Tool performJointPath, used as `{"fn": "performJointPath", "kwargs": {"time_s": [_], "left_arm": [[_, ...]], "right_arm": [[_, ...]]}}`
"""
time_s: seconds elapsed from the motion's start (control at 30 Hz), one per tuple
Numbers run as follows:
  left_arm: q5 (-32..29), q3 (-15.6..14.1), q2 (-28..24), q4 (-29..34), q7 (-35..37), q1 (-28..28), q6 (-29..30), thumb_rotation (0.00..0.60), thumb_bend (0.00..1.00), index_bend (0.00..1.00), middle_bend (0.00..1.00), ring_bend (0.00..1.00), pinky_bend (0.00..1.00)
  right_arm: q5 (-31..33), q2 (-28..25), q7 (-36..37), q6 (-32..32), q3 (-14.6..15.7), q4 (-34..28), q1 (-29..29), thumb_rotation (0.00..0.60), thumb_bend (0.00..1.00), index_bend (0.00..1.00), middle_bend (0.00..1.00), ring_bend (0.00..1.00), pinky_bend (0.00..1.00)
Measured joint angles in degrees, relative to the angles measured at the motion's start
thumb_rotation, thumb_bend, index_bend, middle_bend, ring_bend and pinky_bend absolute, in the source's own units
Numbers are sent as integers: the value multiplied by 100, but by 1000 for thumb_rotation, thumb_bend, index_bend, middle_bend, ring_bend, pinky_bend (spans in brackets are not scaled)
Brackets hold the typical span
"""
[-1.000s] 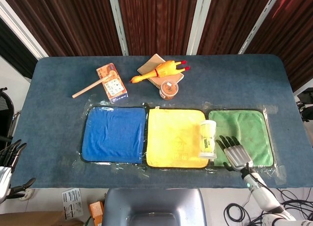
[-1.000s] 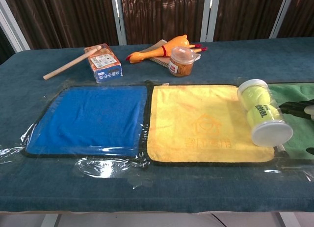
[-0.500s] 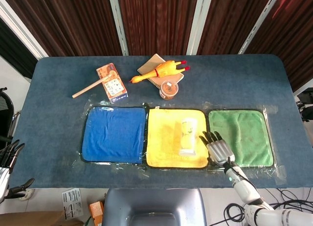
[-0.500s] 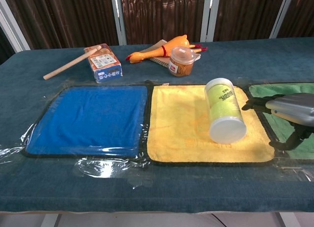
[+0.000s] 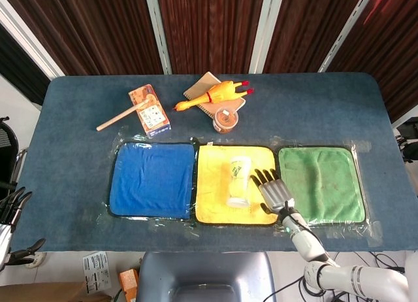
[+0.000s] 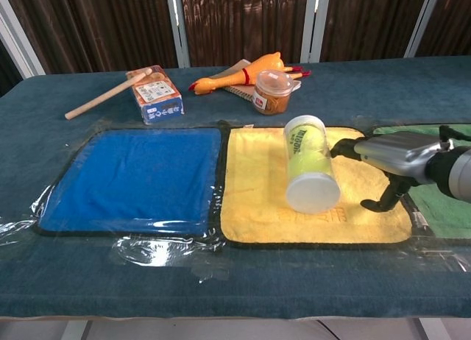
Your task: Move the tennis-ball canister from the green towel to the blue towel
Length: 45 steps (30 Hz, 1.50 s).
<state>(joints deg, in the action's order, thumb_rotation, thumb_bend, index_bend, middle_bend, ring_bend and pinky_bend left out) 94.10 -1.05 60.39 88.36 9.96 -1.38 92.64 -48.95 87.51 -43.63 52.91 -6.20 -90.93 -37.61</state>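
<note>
The tennis-ball canister (image 5: 239, 182) (image 6: 307, 163), clear with yellow balls and a white lid, lies on its side in the middle of the yellow towel (image 5: 215, 197) (image 6: 257, 185). My right hand (image 5: 275, 192) (image 6: 388, 154) is flat and open just right of it, fingers stretched toward the canister, holding nothing; whether the fingertips touch it I cannot tell. The blue towel (image 5: 153, 179) (image 6: 140, 178) lies left of the yellow one and the green towel (image 5: 320, 183) (image 6: 441, 207) lies right. My left hand (image 5: 12, 207) hangs off the table's left edge, fingers apart.
At the back stand an orange box (image 5: 149, 110) with a wooden stick (image 5: 117, 117), a rubber chicken (image 5: 212, 95) on a notebook, and a small lidded jar (image 5: 226, 117). Clear plastic tape lies over the towels' edges.
The canister has rolled left from the yellow towel's right edge to its middle. My right hand followed it leftward off the green towel.
</note>
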Motion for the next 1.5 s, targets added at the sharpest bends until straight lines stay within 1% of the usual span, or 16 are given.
{"fn": "performJointPath", "kwargs": {"time_s": [0.1,0.43,0.97,1.5], "left_arm": [[-13,12,-10,-18,66,14,35,600,26,0,9,64,136],[24,1,-27,-64,147,17,47,600,27,0,9,64,136],[26,-4,-44,-105,230,19,47,600,26,0,9,64,136],[-32,5,-73,-124,332,19,13,600,26,0,9,64,136]], "right_arm": [[160,130,-80,1,-29,40,-156,600,308,88,13,0,0],[411,447,-287,106,-16,37,-515,600,308,88,13,0,0],[1074,1059,-528,183,-262,393,-1208,600,309,84,13,0,0],[1267,1646,-534,265,-444,763,-1689,600,308,84,13,0,0]]}}
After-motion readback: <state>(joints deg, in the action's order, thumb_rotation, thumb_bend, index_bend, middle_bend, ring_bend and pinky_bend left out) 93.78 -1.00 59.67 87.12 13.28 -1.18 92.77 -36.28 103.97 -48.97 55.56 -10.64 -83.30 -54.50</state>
